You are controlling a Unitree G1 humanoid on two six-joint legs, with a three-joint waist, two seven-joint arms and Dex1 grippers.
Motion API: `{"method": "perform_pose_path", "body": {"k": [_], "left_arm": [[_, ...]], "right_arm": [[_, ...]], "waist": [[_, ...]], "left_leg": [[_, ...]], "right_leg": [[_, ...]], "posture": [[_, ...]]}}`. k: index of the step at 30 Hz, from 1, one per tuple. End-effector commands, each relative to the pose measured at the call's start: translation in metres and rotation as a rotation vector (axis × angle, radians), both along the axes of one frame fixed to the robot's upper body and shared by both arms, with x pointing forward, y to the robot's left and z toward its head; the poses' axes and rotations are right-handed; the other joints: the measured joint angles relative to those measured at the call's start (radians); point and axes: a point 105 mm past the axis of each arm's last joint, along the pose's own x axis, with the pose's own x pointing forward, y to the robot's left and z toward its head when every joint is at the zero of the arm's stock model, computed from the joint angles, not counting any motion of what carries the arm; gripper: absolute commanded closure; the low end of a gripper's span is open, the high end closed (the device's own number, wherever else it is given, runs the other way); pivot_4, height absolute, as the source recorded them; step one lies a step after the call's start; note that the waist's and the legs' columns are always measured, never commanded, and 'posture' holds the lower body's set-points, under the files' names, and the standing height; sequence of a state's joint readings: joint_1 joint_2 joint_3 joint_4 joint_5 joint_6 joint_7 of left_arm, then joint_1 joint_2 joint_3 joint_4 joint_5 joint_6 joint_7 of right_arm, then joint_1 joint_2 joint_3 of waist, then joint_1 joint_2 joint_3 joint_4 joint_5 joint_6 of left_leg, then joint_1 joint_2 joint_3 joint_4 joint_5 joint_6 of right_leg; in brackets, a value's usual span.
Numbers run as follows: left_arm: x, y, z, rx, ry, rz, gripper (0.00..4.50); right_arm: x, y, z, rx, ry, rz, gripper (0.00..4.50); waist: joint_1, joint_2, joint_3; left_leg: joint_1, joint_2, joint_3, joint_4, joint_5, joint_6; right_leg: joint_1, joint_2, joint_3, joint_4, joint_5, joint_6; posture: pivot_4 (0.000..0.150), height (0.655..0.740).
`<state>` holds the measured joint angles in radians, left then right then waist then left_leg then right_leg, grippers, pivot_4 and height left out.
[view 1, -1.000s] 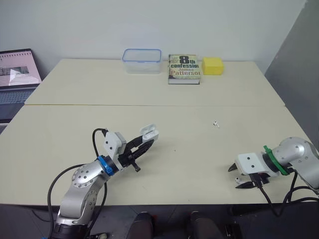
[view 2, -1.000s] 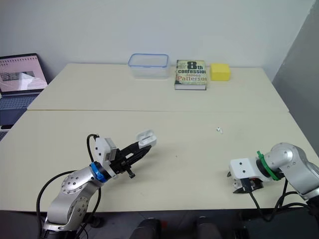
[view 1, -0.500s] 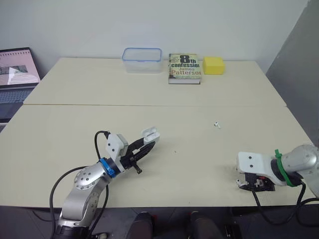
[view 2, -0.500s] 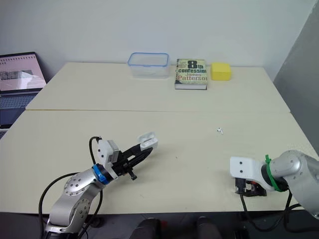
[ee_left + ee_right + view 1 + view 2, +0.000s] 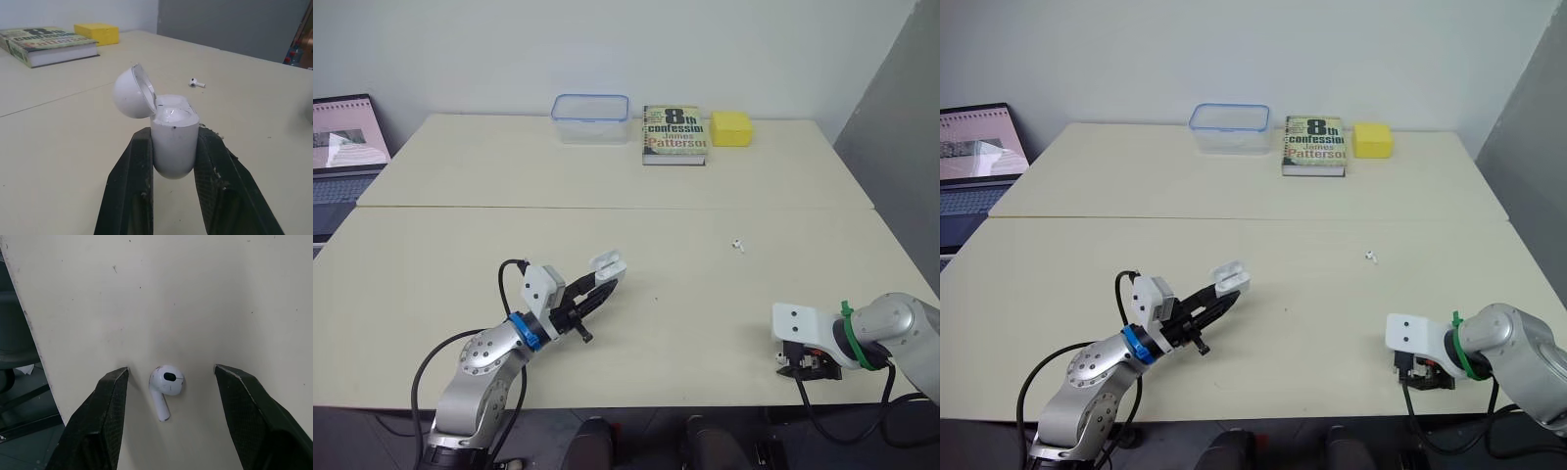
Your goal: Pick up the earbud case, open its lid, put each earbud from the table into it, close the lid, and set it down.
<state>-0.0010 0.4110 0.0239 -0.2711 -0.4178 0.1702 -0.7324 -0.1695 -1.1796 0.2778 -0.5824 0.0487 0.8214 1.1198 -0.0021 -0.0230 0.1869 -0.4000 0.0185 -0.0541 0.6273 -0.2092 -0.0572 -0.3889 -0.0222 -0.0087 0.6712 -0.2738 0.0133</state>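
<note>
Jaws spread wide, the right gripper (image 5: 171, 368) straddles an earbud (image 5: 165, 382), its stem lying along the fingers (image 5: 98, 421), while the left gripper (image 5: 174, 131) grips the open-lidded earbud case (image 5: 173, 147).

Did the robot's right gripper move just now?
Yes. The right gripper tipped downward toward the table's front edge and now straddles an earbud, open.

A book (image 5: 1313, 145) lies near the far edge of the table (image 5: 1234, 196). Its cover reads "8th confession" in large letters, with the author's name, "James Patterson", printed below. No other text is legible.
</note>
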Motion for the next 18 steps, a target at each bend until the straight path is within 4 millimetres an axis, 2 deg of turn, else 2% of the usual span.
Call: {"method": "perform_pose_path", "body": {"k": [1,3,7,8,9,12,18], "left_arm": [[-0.004,-0.007,0.012,-0.002,-0.057,-0.026,3.75],[-0.004,-0.007,0.012,-0.001,-0.058,-0.027,3.75],[-0.004,-0.007,0.012,-0.001,-0.059,-0.027,3.75],[-0.004,-0.007,0.012,-0.001,-0.059,-0.028,3.75],[-0.004,-0.007,0.012,-0.001,-0.058,-0.028,3.75],[-0.004,-0.007,0.012,-0.004,-0.055,-0.027,3.75],[-0.002,-0.007,0.014,-0.015,-0.058,-0.027,3.75]], "right_arm": [[-0.002,0.000,-0.005,-0.009,0.014,-0.003,1.80],[-0.003,-0.001,-0.006,-0.012,0.018,-0.005,2.21],[-0.004,-0.001,-0.007,-0.014,0.023,-0.004,3.57],[-0.004,-0.001,-0.007,-0.014,0.022,-0.002,3.93],[-0.003,-0.001,-0.006,-0.016,0.017,0.001,4.14],[0.001,0.001,0.000,-0.009,-0.011,0.009,4.13],[0.012,0.017,0.029,0.087,-0.077,0.027,4.13]], "waist": [[0.000,0.000,0.000],[0.000,0.000,0.000],[0.000,-0.002,-0.001],[0.000,-0.002,-0.001],[0.000,-0.002,-0.001],[0.000,-0.002,-0.001],[0.000,-0.001,-0.001]], "left_leg": [[0.000,0.000,0.000,0.000,0.000,0.000],[0.000,0.000,0.000,0.000,0.000,0.000],[0.001,0.001,0.000,0.000,0.000,0.000],[0.001,0.001,0.000,0.000,0.000,0.000],[0.001,0.004,0.000,0.000,0.000,0.000],[0.000,0.007,0.001,0.000,0.000,-0.001],[0.000,0.007,0.001,0.000,-0.001,-0.001]], "right_leg": [[0.000,0.000,0.000,0.000,0.000,0.000],[0.000,0.000,0.000,0.000,0.000,0.000],[0.000,0.000,0.000,0.000,0.000,0.000],[0.001,0.000,0.000,-0.001,-0.002,-0.004],[0.001,0.000,0.000,-0.001,-0.002,-0.004],[0.001,0.001,0.000,-0.002,-0.002,-0.003],[0.001,0.002,0.000,-0.004,-0.001,-0.002]], "posture": [[0.150,0.7400],[0.150,0.7400],[0.150,0.7400],[0.150,0.7400],[0.150,0.7400],[0.150,0.7400],[0.150,0.7400]]}}
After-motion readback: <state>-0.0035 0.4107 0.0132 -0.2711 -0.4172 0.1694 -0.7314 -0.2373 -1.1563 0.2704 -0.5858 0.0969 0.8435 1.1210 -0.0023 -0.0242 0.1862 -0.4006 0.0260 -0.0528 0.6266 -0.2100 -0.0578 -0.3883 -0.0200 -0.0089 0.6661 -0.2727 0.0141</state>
